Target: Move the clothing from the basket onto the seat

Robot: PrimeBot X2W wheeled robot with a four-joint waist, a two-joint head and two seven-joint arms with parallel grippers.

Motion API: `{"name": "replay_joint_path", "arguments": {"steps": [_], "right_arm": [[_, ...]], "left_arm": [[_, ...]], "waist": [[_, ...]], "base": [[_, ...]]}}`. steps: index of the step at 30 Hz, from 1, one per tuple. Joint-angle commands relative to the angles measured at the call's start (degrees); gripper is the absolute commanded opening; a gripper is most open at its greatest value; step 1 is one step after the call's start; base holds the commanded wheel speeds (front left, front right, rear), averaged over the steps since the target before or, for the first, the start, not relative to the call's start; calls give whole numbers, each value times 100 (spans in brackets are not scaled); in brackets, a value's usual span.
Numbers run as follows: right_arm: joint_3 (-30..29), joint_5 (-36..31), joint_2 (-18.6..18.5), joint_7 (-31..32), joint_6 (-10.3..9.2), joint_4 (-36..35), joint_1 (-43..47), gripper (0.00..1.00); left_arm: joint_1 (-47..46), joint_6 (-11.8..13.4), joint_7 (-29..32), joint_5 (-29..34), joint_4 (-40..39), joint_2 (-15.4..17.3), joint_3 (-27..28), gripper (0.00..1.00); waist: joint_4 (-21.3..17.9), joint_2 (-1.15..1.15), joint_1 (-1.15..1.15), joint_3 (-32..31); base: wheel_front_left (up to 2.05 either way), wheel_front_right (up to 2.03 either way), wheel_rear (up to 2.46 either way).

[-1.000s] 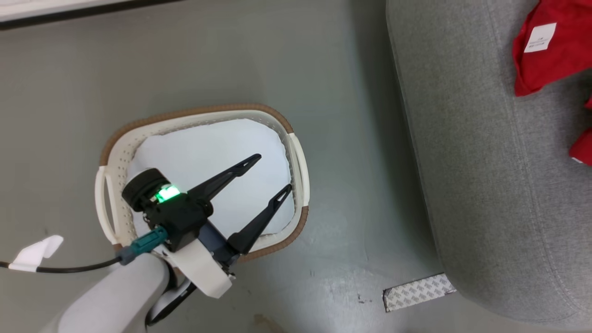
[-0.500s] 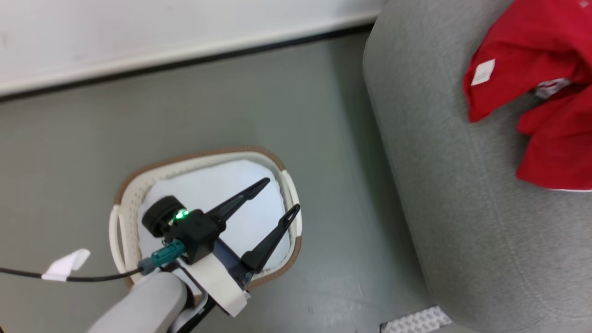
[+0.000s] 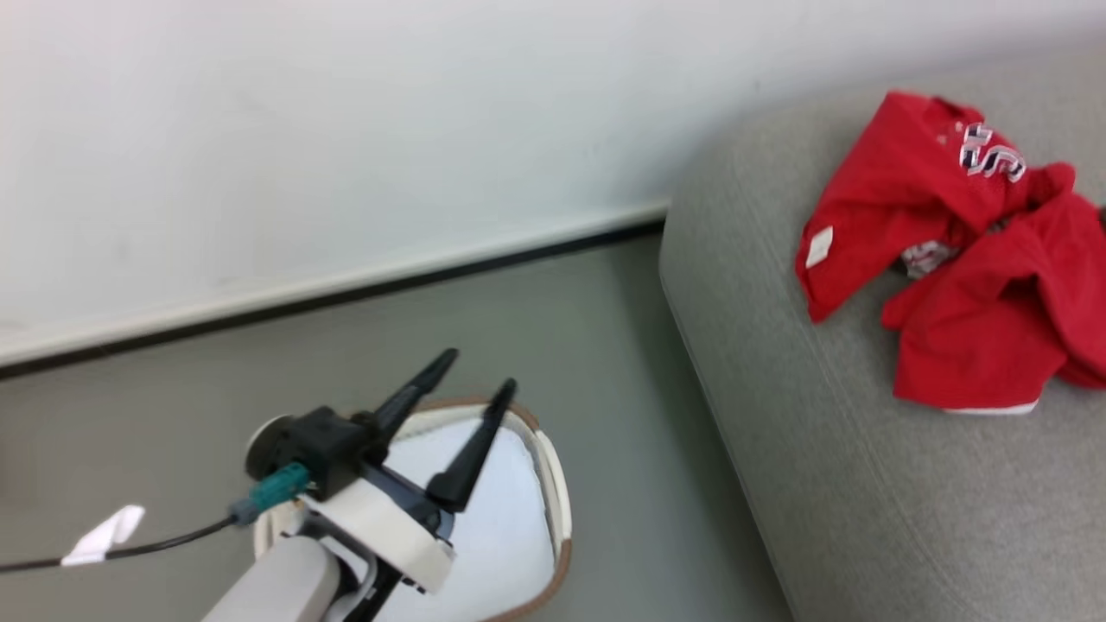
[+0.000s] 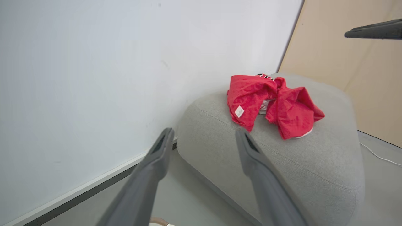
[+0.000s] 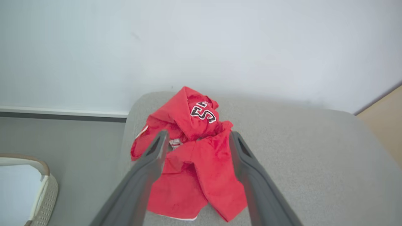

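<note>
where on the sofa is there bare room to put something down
The seat is bare along its rounded edge facing the basket, and across the wide stretch nearer the camera below the clothing. In the right wrist view, open grey fabric also lies right of the pile. Crowded only where the red pile sits, near the wall.

- clothing point(image 3: 950, 285) — thin red cloth, fine mesh-like texture
- seat point(image 3: 821, 501) — grey woven upholstery, matt, kinda coarse
- basket point(image 3: 562, 497) — perforated white plastic, brown rim
- floor point(image 3: 605, 345) — smooth grey, slight sheen
</note>
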Motion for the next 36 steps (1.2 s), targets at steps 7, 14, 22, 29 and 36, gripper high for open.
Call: {"name": "replay_joint_path", "arguments": {"steps": [7,14,22,29,36], "right_arm": [[79,251,301,-1342,-14,-46,402,100],[94,186,790,-2727,-14,314,770,100],[193,-71,1481,-4125,-14,771,1348,100],[420,-335,2053,-5129,-14,1431,1989,100],[691,-785,2407,-5316,-15,1808,2298,100]], "left_arm": [[530,218,-1,-2,184,-166,983,100],[1030,331,-1,1,318,-306,2112,100],[1538,313,-1,320,305,-544,3170,100],[1924,135,-1,816,323,-992,3684,100],[2073,27,0,1355,521,-1366,3924,100]], "waist": [[552,0,2,-773],[863,0,2,-1014],[1005,0,2,-1105],[1117,0,2,-1195],[1123,0,2,-1204]], "base": [[0,0,0],[0,0,0],[0,0,0],[0,0,0],[0,0,0]]}}
